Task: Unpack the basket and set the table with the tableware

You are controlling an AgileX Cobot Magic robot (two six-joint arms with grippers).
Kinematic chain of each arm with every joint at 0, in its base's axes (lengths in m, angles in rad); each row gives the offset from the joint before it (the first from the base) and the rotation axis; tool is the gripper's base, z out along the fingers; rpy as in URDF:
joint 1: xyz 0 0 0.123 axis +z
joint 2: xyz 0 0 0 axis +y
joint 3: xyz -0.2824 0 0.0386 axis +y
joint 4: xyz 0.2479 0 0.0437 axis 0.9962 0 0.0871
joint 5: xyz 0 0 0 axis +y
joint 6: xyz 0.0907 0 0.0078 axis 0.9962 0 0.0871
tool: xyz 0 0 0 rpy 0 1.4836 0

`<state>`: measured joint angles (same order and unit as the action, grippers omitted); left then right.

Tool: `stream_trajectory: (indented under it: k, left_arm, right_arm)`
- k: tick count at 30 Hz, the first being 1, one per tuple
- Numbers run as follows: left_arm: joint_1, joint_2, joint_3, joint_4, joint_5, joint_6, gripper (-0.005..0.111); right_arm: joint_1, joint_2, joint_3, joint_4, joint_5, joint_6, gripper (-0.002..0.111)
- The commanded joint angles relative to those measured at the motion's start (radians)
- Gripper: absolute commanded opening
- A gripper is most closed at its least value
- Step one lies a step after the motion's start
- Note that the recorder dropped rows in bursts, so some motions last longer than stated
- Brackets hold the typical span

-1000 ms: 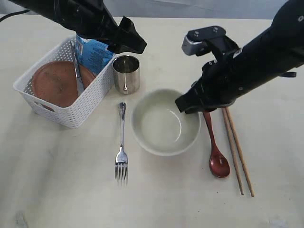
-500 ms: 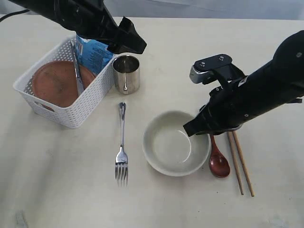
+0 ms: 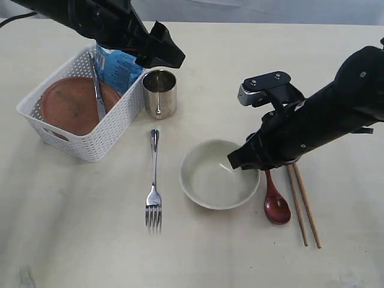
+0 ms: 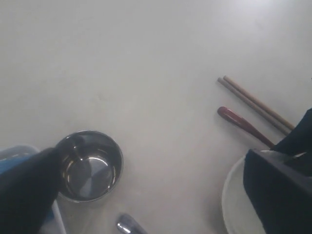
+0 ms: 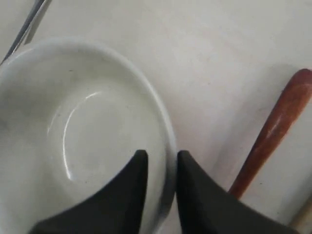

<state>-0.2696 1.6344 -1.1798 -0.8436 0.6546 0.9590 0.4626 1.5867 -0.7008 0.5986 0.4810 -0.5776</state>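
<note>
The bowl [image 3: 210, 180] sits upright on the surface [image 3: 72, 240]. The right tool [image 5: 160, 157] is at the bowl's rim on the spoon side. Its two fingers [image 5: 131, 190] stand a narrow way apart, one inside the rim and one outside. Whether they pinch the rim I cannot tell.

The spoon [image 3: 276, 205] lies just beside the bowl on that side, and the chopsticks [image 3: 303, 207] lie just past the spoon. On the bowl's other side lies the fork [image 3: 153, 186], apart from the bowl.

The cup [image 3: 159, 93] stands upright beyond the fork's handle, farther from the bowl and just beside the basket [image 3: 114, 129]. The basket, well apart from the bowl, holds the plate [image 3: 69, 108], the knife [image 3: 98, 93] and a blue packet [image 3: 117, 69].

The left tool [image 3: 170, 51] hangs over the cup and the basket's near corner, spread wide and empty.
</note>
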Motion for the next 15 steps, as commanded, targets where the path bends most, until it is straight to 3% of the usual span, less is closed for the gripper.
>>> stream_trajectory:
  k: [1, 3, 9, 11, 15]
  left_arm:
    - [-0.002, -0.006, -0.008, 0.005, 0.004, 0.013, 0.094]
    - [-0.002, -0.006, -0.008, 0.007, 0.004, 0.015, 0.094]
    - [0.003, -0.017, -0.008, 0.108, 0.002, -0.030, 0.094]
    - [0.003, -0.032, -0.008, 0.176, -0.003, -0.101, 0.094]
    - [0.003, -0.076, -0.008, 0.472, -0.003, -0.405, 0.093]
  right_arm:
    - [-0.001, 0.003, 0.004, 0.004, -0.028, -0.011, 0.052]
    - [-0.001, 0.003, 0.004, 0.004, -0.038, -0.011, 0.059]
    - [-0.001, -0.043, -0.014, 0.002, -0.040, -0.011, 0.060]
    - [-0.003, -0.082, -0.033, -0.015, -0.036, -0.011, 0.060]
    - [-0.003, -0.186, -0.096, -0.052, -0.058, -0.011, 0.060]
